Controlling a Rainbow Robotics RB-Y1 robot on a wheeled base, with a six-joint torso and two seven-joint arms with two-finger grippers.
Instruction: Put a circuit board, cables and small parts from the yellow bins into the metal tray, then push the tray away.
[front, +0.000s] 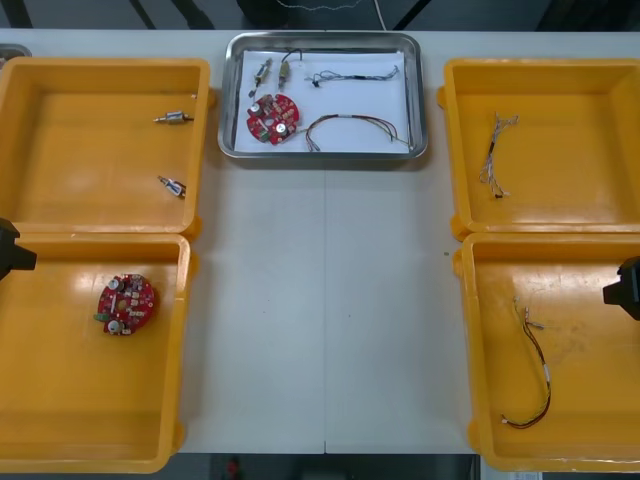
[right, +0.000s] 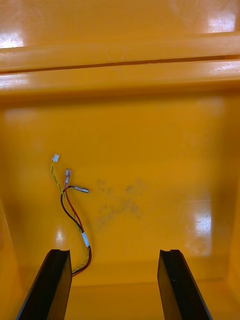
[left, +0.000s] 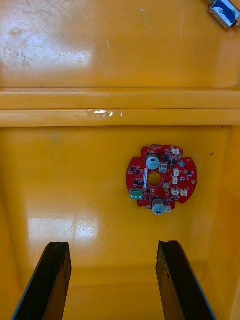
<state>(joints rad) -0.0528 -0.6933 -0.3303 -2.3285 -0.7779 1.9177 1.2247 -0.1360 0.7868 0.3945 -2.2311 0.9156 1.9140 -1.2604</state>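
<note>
Both released: my left gripper (left: 114, 245) waits at 9 o'clock over a spare circuit board (left: 161, 179), right gripper (right: 114, 252) at 3 over a leftover cable (right: 74, 216). Loaded metal tray (front: 322, 156) sits at 12, so I judge nothing needs gripping.

Table: light, off-white and matte (front: 325, 300), reaching from the near edge to the far edge of the scene.
Seam: a thin line (front: 325, 350) runs near to far down the table's middle.
Speck: a small dark mark (front: 447, 253) on the table, right of the seam.
Far side: a dark space (front: 90, 12) beyond the table's far edge, crossed by slanted dark bars.
Near side: a dark strip (front: 330, 467) below the table's near edge.
Light: even and soft, with faint shadows on the table.
</note>
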